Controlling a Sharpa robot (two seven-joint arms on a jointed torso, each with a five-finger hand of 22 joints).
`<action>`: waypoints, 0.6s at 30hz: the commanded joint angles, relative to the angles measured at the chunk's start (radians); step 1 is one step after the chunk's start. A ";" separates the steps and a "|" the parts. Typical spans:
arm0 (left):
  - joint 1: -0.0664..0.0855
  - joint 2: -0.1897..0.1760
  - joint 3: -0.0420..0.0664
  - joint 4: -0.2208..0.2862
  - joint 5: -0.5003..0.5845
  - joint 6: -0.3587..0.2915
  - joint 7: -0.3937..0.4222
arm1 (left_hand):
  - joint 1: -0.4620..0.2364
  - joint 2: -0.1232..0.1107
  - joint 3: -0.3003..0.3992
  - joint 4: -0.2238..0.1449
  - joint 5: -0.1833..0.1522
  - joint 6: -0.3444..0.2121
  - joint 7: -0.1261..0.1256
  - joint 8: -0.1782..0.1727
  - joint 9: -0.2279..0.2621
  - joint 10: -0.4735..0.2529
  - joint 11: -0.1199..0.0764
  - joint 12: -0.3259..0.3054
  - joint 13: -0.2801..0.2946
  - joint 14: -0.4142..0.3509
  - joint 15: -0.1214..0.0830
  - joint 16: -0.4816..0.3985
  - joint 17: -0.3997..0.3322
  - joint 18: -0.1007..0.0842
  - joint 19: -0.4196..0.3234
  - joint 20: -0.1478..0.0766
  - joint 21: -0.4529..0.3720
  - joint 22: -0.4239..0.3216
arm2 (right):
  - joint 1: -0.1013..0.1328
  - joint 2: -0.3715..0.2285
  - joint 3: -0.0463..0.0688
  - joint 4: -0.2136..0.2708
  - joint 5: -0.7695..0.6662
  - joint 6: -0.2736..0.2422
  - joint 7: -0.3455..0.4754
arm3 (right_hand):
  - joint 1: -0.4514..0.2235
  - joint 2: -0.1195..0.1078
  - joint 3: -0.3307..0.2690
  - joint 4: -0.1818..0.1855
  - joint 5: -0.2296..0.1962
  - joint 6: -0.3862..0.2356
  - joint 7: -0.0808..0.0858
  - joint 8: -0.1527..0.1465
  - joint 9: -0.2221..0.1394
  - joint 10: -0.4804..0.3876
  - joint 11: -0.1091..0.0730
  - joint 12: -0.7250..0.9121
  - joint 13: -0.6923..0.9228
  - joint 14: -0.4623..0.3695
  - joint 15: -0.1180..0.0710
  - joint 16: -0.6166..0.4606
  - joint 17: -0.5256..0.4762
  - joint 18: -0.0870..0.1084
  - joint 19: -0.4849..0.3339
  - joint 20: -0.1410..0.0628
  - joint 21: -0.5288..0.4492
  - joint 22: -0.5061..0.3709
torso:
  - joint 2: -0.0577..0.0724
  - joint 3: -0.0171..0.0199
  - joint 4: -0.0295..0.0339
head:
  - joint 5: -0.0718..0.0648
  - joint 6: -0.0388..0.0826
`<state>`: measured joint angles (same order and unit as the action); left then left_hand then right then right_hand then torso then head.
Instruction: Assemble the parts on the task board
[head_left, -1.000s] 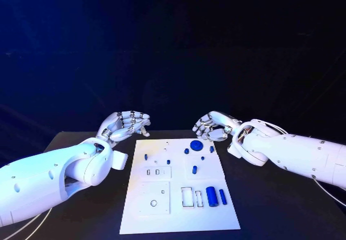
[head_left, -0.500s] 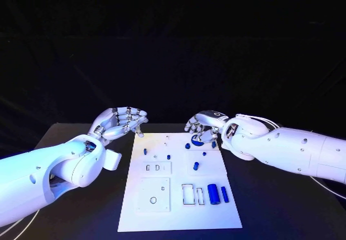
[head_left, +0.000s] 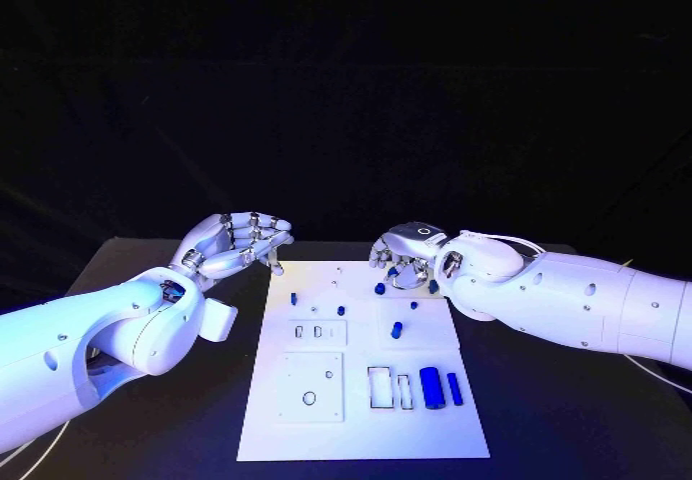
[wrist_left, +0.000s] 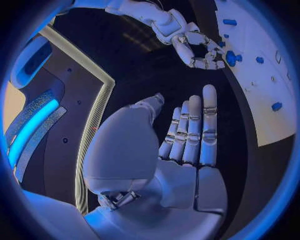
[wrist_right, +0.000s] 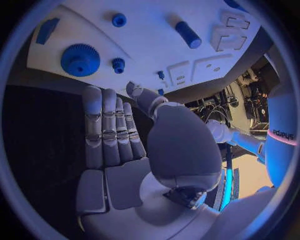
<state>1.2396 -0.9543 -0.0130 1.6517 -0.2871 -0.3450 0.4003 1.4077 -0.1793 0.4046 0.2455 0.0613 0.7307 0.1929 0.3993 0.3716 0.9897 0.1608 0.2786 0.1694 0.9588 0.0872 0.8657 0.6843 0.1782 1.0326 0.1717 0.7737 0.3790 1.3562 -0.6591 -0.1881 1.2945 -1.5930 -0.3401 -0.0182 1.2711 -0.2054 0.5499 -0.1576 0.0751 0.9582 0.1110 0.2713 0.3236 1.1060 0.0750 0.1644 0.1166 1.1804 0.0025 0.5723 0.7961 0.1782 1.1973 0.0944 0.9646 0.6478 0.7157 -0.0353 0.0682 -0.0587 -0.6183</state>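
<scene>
Head view: right hand (head_left: 410, 258) empty, fingers loosely apart over the gear (wrist_right: 80, 59); I'd drop straight down; left hand (head_left: 235, 245) idle, loosely curled.

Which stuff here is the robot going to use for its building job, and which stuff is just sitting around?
For the job:
- task board, the white plate
- blue gear
- blue cylinder on the board's near part
- small blue pegs
- right hand, over the board's far end
- left hand, holding nothing

Just there:
- black table under the board
</scene>
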 joint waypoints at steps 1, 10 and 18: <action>0.002 -0.002 0.001 0.007 -0.006 0.035 -0.005 | -0.009 -0.001 0.006 -0.001 -0.001 -0.011 0.041 -0.007 0.001 -0.007 -0.001 -0.005 0.001 -0.006 0.000 0.006 0.002 0.003 -0.005 0.000 0.005 0.002 | -0.001 0.004 -0.001 -0.001 -0.073 0.002 -0.049 | -0.018 0.002 0.017 0.011 0.012 0.015 0.002 0.010 0.015 0.013 0.001 0.014 0.009 0.033 0.001 0.017 0.021 -0.026 0.052 -0.001 0.058 0.084 | 0.005 -0.0011 0.0075 | -0.008 0.000; 0.003 -0.004 0.001 0.013 -0.005 0.046 -0.012 | -0.011 0.002 0.007 -0.001 -0.001 -0.015 0.042 -0.009 0.002 -0.014 0.001 -0.006 0.001 -0.009 0.001 0.007 0.003 0.003 -0.007 0.002 0.014 0.007 | -0.008 0.005 -0.004 -0.010 -0.071 0.055 -0.074 | -0.040 -0.008 0.042 0.034 0.024 0.017 0.007 0.014 0.038 0.006 0.008 0.019 0.018 0.072 0.004 0.007 0.037 -0.038 0.092 -0.002 0.100 0.148 | 0.015 -0.0011 0.0103 | -0.010 0.000; 0.003 -0.008 0.001 0.016 -0.004 0.051 -0.014 | -0.013 0.003 0.008 -0.001 -0.002 -0.019 0.043 -0.011 0.003 -0.019 0.002 -0.008 0.001 -0.013 0.003 0.006 0.003 0.003 -0.011 0.003 0.020 0.011 | -0.021 0.012 -0.005 -0.020 -0.067 0.094 -0.092 | -0.059 -0.026 0.028 0.055 0.020 -0.013 0.017 -0.004 0.049 -0.048 0.021 0.002 0.015 0.079 0.014 -0.009 0.049 -0.038 0.092 0.007 0.094 0.152 | 0.024 -0.0012 0.0184 | -0.013 -0.002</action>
<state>1.2410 -0.9616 -0.0129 1.6639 -0.2884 -0.3179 0.3848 1.4037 -0.1752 0.4073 0.2427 0.0613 0.7199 0.1891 0.3952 0.3740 0.9791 0.1643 0.2749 0.1692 0.9538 0.0895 0.8695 0.6863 0.1783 1.0290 0.1753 0.7889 0.3880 1.3360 -0.6478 -0.1927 1.2764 -1.6439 -0.2914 -0.0894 1.2200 -0.2329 0.5781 -0.1046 0.0988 0.9509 0.1278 0.2724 0.3716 1.0626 0.0965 0.1701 0.1324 1.2578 0.0086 0.5675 0.8447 0.1542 1.2859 0.0988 1.0533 0.7981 0.7355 -0.0364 0.0826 -0.0697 -0.6182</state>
